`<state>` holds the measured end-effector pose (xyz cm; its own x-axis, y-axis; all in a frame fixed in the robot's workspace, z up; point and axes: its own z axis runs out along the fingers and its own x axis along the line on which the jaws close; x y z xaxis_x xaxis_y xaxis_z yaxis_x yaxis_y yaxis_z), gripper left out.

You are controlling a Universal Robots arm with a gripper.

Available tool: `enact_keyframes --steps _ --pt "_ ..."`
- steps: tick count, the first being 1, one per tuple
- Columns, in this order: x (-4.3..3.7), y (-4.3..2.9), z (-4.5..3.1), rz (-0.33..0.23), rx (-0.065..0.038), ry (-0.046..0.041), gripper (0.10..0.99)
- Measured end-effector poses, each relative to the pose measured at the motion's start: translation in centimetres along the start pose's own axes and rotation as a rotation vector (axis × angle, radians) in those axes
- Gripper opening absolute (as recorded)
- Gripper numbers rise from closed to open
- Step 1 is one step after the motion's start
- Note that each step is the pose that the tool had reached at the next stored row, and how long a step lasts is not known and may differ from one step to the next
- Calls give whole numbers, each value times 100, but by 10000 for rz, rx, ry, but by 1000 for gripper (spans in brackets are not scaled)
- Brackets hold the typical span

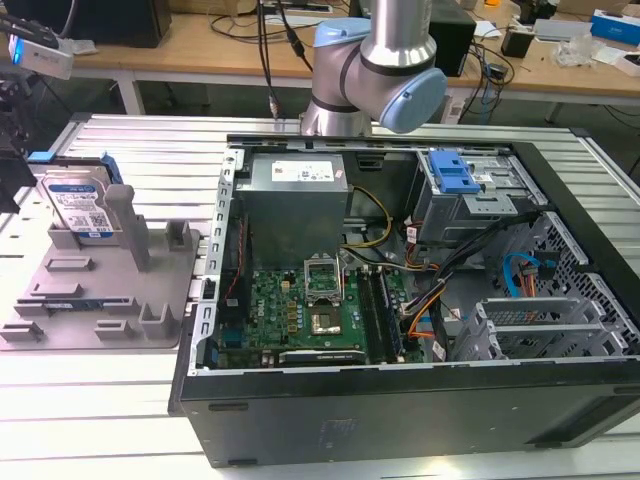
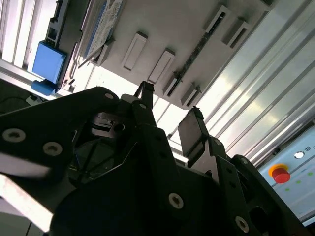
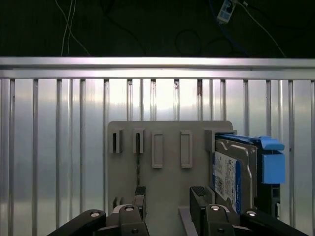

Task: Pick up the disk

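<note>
The disk [image 1: 80, 205] is a silver-grey hard drive with a blue-and-white label and blue side rails. It stands on edge, leaning slightly, at the back of the grey fixture plate [image 1: 100, 290] on the exterior view's left. In the first wrist view the disk [image 3: 234, 174] stands at one side of the plate [image 3: 170, 132]. My gripper [image 3: 170, 196] is open, its two dark fingers [image 3: 140, 196] apart over bare plate beside the disk and touching nothing. The second wrist view shows the gripper [image 2: 170, 113] open above the plate, with the disk [image 2: 103, 24] and its blue rail [image 2: 49, 61] some way off.
An open computer case [image 1: 400, 280] with a motherboard, cables and a blue-latched drive cage [image 1: 455, 175] lies on the ribbed metal table [image 1: 100, 420] on the exterior view's right. The arm's base [image 1: 360, 70] stands behind it. Grey posts [image 1: 130, 225] rise from the plate near the disk.
</note>
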<state>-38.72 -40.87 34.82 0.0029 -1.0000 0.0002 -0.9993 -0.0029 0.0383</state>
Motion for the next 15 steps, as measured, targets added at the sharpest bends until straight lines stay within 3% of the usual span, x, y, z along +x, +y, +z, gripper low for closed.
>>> enact_keyframes --steps 4,15 --pt "-42 1 0 -1 0 0 482" --pt "-425 53 2 0 2 -1 482"
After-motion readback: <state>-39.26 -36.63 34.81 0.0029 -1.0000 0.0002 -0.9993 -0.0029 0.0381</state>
